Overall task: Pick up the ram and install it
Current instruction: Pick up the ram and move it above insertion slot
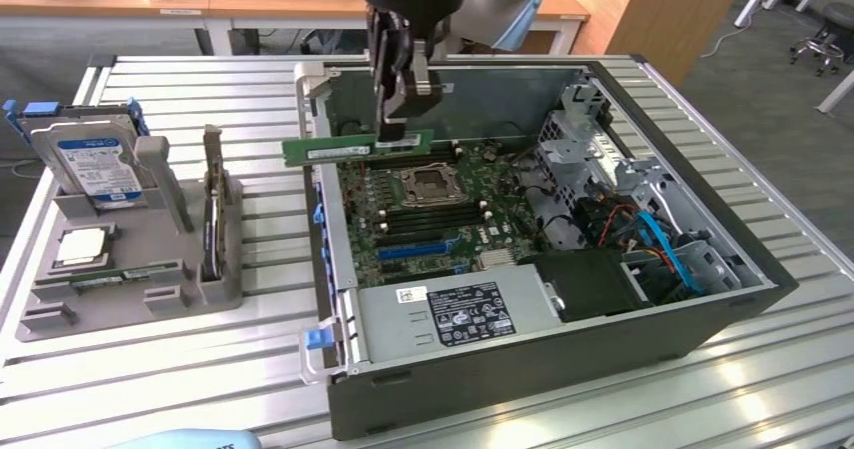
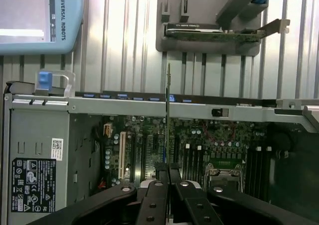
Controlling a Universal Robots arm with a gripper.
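Exterior view: pick-up done. The hand (image 1: 398, 137) is clamped on the ram (image 1: 334, 150), fingers pinched on its long edge toward one end, so most of the stick juts out sideways from the grip. The stick is level, lifted clear of everything and touching nothing but the fingers.

- Position: the hand hangs over the open computer case (image 1: 534, 369), at the edge of the motherboard (image 1: 441, 219). The processor socket (image 1: 427, 184) lies below and a little beyond the hand. The dark memory slots (image 1: 420, 219) lie on both sides of the socket.
- Left to do, by my reading: all of the install. The ram is not lined up over a slot, not lowered, not seated.
- Source: the grey holder (image 1: 160, 219) sits on the tabletop (image 1: 200, 369), well off to the side of the hand. The hard drive (image 1: 96, 164) and the square processor chip (image 1: 83, 246) are in place there.

Wrist view: the ram (image 2: 168, 100) shows edge-on as a thin line running out from the hand (image 2: 168, 169) across the case wall. Slot banks (image 2: 189, 158) flank the socket.

Hard to make out:
- Contact of the pads with the board is masked by the fingers themselves.
- Which slot is meant, and whether the latches are open, cannot be told.
- A small green strip low in the holder may be another stick; unclear.
- The stick's notch side and chip face are not readable.
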